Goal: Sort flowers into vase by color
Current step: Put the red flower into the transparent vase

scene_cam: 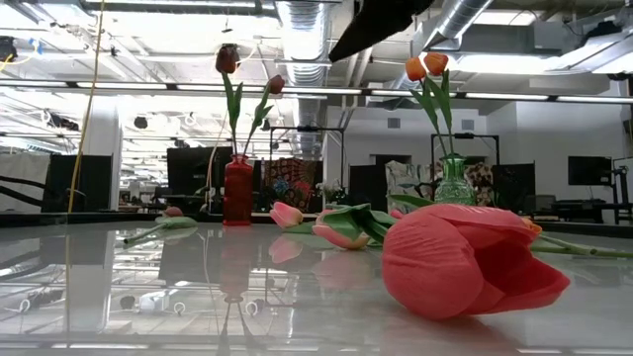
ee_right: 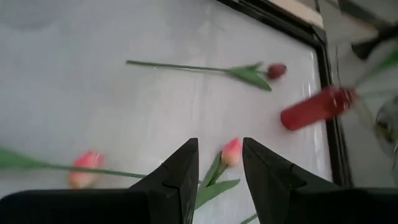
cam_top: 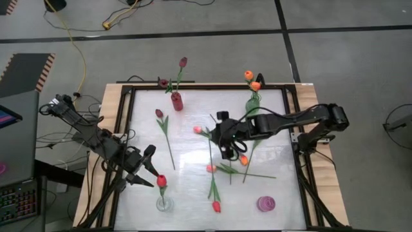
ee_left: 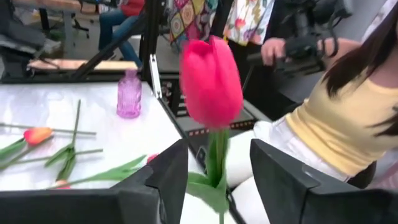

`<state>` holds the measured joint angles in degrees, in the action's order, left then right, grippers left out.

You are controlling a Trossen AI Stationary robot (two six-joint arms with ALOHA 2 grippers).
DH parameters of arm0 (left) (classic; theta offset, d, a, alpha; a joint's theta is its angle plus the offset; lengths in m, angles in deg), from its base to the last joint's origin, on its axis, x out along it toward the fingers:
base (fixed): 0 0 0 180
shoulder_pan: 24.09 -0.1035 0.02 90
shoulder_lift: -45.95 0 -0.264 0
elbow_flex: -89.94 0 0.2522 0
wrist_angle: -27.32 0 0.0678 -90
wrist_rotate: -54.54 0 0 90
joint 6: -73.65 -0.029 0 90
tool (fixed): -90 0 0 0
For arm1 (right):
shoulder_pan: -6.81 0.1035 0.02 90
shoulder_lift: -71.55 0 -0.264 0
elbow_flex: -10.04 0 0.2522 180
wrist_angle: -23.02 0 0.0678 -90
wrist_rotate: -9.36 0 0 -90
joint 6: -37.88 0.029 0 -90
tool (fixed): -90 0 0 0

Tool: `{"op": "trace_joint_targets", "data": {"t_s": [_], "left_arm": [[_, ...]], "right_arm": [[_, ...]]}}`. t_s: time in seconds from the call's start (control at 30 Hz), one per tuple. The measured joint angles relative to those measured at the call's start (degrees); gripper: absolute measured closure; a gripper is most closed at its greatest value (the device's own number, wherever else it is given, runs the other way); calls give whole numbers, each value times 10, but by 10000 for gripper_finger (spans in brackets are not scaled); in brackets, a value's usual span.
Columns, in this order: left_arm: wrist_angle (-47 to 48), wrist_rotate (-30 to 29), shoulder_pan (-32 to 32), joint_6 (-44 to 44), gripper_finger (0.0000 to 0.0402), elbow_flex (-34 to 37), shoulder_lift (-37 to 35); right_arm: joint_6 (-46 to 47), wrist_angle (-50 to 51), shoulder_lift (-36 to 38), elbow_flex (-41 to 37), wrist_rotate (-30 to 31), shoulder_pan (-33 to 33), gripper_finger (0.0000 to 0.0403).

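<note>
While the high view shows only the left hand (cam_top: 154, 177) by a red tulip (cam_top: 161, 181), its wrist view reveals parted fingers (ee_left: 171, 171) around the stem; the right hand (ee_right: 217, 163) hovers open above the desk (cam_top: 193, 129).

The table (cam_top: 270, 103) has a glossy white top inside a dark frame, with bare wood showing along its edges. Near twelve o'clock a red vase (cam_top: 176, 101) stands upright, and toward one o'clock a clear green vase (cam_top: 252, 107). At seven o'clock stands a clear glass vase (cam_top: 164, 204), at five o'clock a purple vase (cam_top: 266, 203). Flat on the top lie loose flowers: a maroon tulip (cam_top: 159, 113) at ten o'clock, a pink tulip (cam_top: 197, 129) near the centre, an orange tulip (cam_top: 244, 160) and a salmon tulip (cam_top: 210, 168) just below centre, and a red tulip (cam_top: 216, 206) at six o'clock.
</note>
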<state>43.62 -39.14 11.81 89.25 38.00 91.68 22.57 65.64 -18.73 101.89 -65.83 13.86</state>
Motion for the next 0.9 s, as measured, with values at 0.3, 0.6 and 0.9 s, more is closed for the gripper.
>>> {"op": "trace_joint_targets", "data": {"t_s": [0.3,0.6,0.9], "left_arm": [[38,0,0,1,237,0,-1],[111,-17,0,26,237,0,-30],[122,-91,0,13,237,0,-63]], "right_arm": [[-92,10,0,0,-1,57,253],[-92,31,0,0,-6,90,253],[-92,32,-12,0,-58,124,253]]}}
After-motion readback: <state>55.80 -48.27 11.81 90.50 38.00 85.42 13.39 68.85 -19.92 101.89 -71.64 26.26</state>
